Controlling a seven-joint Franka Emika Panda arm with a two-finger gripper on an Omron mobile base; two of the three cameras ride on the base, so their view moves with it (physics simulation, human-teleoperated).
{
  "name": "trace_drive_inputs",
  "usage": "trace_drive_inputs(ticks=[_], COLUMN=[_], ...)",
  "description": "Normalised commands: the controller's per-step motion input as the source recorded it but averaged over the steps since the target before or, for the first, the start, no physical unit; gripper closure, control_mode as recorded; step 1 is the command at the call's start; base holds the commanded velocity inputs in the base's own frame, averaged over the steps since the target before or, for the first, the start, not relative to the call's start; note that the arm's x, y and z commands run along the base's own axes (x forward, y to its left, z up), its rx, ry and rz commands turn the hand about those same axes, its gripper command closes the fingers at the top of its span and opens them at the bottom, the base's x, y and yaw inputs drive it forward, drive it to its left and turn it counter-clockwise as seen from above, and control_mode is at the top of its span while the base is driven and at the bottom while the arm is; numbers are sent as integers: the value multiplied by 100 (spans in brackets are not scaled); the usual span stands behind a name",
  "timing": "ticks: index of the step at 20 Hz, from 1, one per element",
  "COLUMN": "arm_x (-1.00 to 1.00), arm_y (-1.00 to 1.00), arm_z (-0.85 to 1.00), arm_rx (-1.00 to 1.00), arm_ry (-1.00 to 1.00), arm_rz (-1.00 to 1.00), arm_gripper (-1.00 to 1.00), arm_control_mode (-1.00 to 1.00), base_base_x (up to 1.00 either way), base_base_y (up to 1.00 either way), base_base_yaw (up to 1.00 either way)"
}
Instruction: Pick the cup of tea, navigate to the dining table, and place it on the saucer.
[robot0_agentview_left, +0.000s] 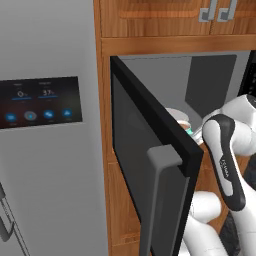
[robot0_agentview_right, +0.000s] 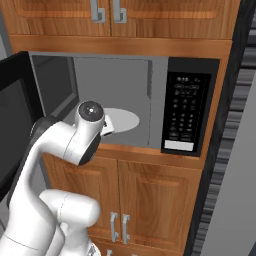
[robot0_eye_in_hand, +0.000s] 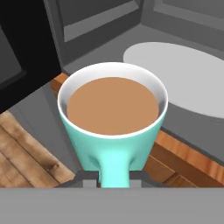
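- The cup of tea (robot0_eye_in_hand: 113, 127) sits right up against the hand camera, teal with a white rim and full of brown tea almost to the top.
- Its handle points straight down toward the camera, and the pincer (robot0_eye_in_hand: 114, 179) is pressed in on that handle from both sides, so it's pinching the cup by the handle. The finger tips themselves barely peek out at the bottom edge.
- The cup looks upright, the tea surface level.
- Behind the cup is the open microwave (robot0_agentview_right: 120, 100), with its pale round turntable (robot0_eye_in_hand: 183, 74) off to the upper right of the cup. The cup isn't on the turntable; it's out near the front lip of the cavity, over the wooden ledge.
- In the left base view you can just catch a sliver of the cup (robot0_agentview_left: 189, 128) past the edge of the black microwave door (robot0_agentview_left: 150, 165), which is swung wide open.
- In the right base view the arm's wrist and gripper block the cup; you do see the turntable (robot0_agentview_right: 122, 120) and the keypad panel (robot0_agentview_right: 187, 112) on the right of the microwave.
- Wooden cabinets (robot0_agentview_right: 145, 200) sit above and below the microwave, and a grey fridge (robot0_agentview_left: 45, 150) with a small display stands to the left.
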Motion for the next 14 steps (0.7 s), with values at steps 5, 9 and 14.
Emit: trace_drive_inputs(ticks=[5, 9, 14], arm_x=[-2, 0, 0], arm_y=[0, 0, 0], arm_z=[0, 0, 0], arm_rx=[0, 0, 0], arm_ry=[0, 0, 0], arm_rz=[0, 0, 0], arm_gripper=[100, 100, 100], arm_control_mode=[100, 100, 100], base_base_x=[-40, -79, -70], base_base_y=[-2, 0, -1], base_base_yaw=[0, -8, -51])
